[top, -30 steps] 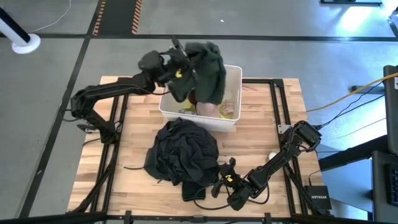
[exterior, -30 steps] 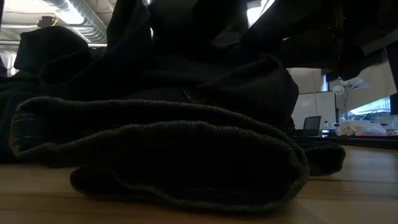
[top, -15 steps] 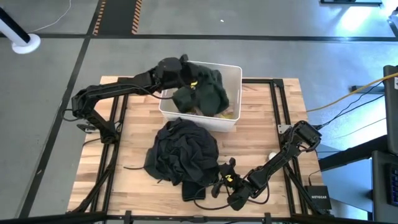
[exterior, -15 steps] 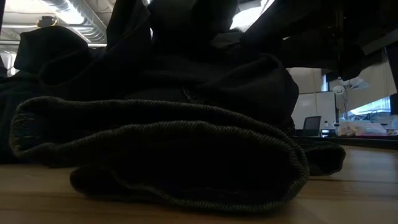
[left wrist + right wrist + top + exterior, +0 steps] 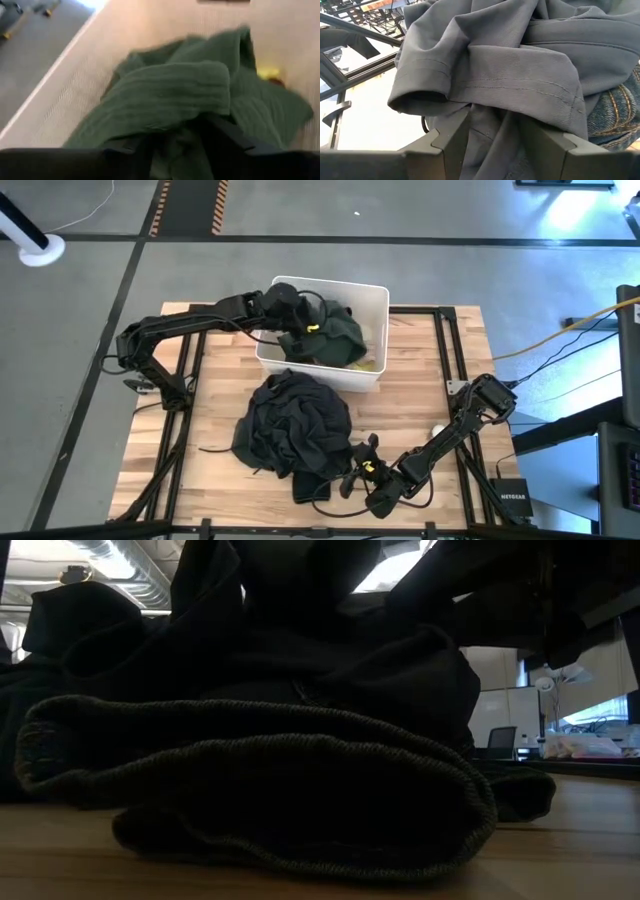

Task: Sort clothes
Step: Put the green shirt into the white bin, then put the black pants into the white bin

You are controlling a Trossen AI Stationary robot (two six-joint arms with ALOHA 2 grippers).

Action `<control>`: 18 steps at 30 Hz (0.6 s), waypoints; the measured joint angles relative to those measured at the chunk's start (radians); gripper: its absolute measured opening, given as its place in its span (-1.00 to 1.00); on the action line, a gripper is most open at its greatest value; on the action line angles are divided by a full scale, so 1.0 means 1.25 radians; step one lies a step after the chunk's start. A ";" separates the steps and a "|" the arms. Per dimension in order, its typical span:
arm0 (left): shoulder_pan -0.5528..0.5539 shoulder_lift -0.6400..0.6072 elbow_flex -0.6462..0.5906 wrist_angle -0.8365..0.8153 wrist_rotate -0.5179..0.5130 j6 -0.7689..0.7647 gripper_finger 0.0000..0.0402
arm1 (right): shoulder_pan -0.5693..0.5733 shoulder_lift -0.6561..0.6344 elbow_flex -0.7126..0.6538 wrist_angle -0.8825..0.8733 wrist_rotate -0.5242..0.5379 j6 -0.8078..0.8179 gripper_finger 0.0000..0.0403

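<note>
Since a second ago my left arm has come down from holding the dark green garment (image 5: 328, 337) up above the white bin (image 5: 375, 302), and the cloth has gone from hanging to lying bunched inside the bin, right under and just ahead of the left gripper (image 5: 300, 330). From the left wrist view the fingers (image 5: 227, 135) look parted with green knit folded between and over them, though that view is smeared, so I'd only say they seem to be letting go, not clear of the cloth. That is my worry: if I lift away now, a fold caught on a finger could drag the garment back over the bin's rim and out onto the bench (image 5: 200, 440). Part of it also rides high against the near wall, so a nudge could tip it out. My right gripper (image 5: 358, 470) waits low at the near edge of the black clothes pile (image 5: 295, 420), its fingers (image 5: 447, 137) spread with dark grey fabric lying between and beyond them, not pinched. A pair of jeans (image 5: 615, 112) sits just beside it; closing here might grab two garments at once and spoil the sort.
</note>
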 joint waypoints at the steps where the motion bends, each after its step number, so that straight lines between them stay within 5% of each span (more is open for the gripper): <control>1: 0.000 -0.005 0.000 -0.020 -0.003 0.001 -0.23 | 0.000 0.000 0.000 0.003 0.000 0.000 -0.07; 9: -0.025 -0.070 0.120 -0.204 -0.017 -0.012 -0.06 | 0.000 0.000 0.000 0.008 0.000 0.000 -0.07; 18: -0.087 -0.167 0.132 -0.391 -0.008 -0.087 -0.06 | 0.000 0.000 0.000 0.007 0.000 0.000 -0.07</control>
